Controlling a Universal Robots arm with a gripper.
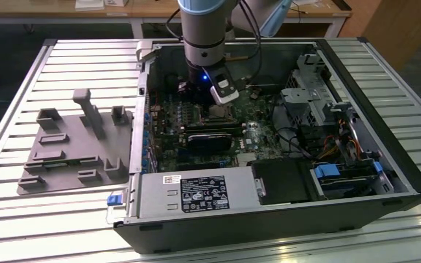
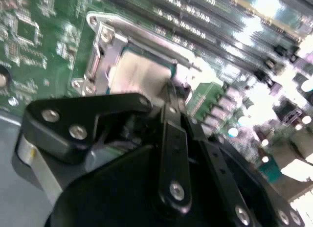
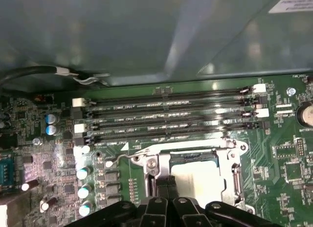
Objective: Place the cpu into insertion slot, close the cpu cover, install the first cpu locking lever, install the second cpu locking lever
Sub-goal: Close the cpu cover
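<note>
First wrist view: cpu (image 3: 200, 177) in slot (image 3: 193, 157)

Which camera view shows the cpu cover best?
The first wrist view: the cpu cover frames the cpu on three sides. The second wrist view shows one corner; the exterior view shows it far off.

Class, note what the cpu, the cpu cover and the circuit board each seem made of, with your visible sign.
The cpu: likely metal on top, matt pale grey, evenly flat. The cpu cover: thin sheet metal, bright silvery, glinting at its edges. The circuit board: probably lacquered laminate, glossy green, fine traces showing.
</note>
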